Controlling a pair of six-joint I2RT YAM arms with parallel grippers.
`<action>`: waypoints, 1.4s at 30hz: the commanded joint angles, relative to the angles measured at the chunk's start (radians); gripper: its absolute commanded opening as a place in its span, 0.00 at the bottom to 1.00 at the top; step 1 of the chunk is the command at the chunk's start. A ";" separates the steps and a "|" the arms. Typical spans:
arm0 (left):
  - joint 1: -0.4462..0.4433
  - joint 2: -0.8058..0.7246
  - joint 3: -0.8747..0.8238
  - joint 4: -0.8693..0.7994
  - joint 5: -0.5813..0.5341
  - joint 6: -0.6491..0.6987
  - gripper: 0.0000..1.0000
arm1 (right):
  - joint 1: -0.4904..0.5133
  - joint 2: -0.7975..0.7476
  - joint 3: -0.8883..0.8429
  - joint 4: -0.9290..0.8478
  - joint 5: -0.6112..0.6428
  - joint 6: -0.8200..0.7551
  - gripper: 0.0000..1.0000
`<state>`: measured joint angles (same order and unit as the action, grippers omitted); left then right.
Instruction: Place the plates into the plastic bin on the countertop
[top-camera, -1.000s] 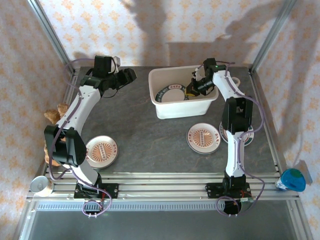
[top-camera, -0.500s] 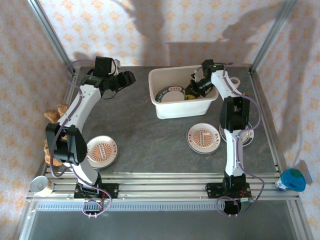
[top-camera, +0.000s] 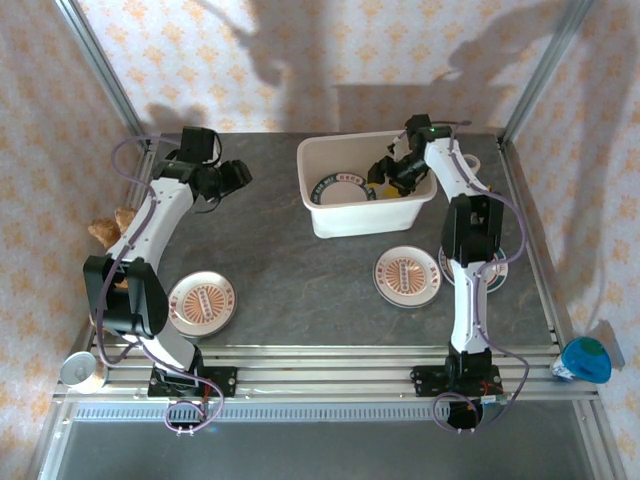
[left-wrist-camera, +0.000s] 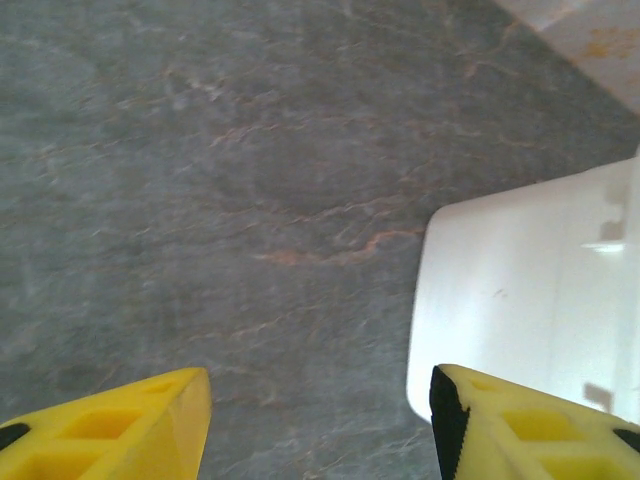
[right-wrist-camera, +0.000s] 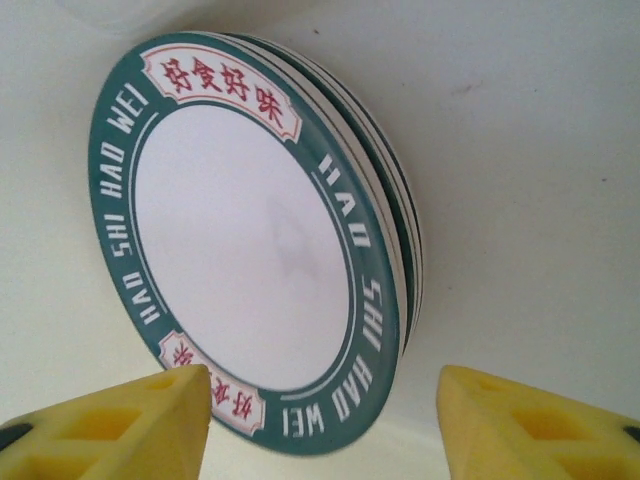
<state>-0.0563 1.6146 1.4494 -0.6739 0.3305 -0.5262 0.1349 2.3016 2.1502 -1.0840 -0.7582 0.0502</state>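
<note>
The right gripper (right-wrist-camera: 320, 420) had parted its fingers by the glossy round teal-rimmed plate (right-wrist-camera: 240, 230) in the smooth white bin (top-camera: 365, 218). The left gripper (left-wrist-camera: 320, 410), fingers apart, had shifted left over the mottled countertop (left-wrist-camera: 200, 150).

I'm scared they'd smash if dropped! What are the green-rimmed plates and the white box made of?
The teal-rimmed plates look like melamine or glazed ceramic. Their white faces are smooth and slightly shiny, and the lettering is crisply printed, but the look alone can't settle which it is. The bin looks like plastic, with thin white walls, rounded corners, a rolled rim and a soft, dull sheen.
</note>
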 joint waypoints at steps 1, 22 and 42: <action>0.004 -0.049 -0.041 -0.131 -0.110 -0.014 0.61 | 0.011 -0.121 -0.023 0.001 0.063 0.007 0.63; -0.003 -0.041 -0.410 -0.191 -0.234 -0.329 0.58 | 0.068 -0.616 -0.499 0.199 0.170 0.071 0.70; -0.022 0.014 -0.514 -0.127 -0.239 -0.342 0.57 | 0.098 -0.743 -0.700 0.283 0.174 0.130 0.70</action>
<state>-0.0723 1.6081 0.9497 -0.8043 0.1215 -0.8635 0.2268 1.5795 1.4704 -0.8211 -0.6006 0.1658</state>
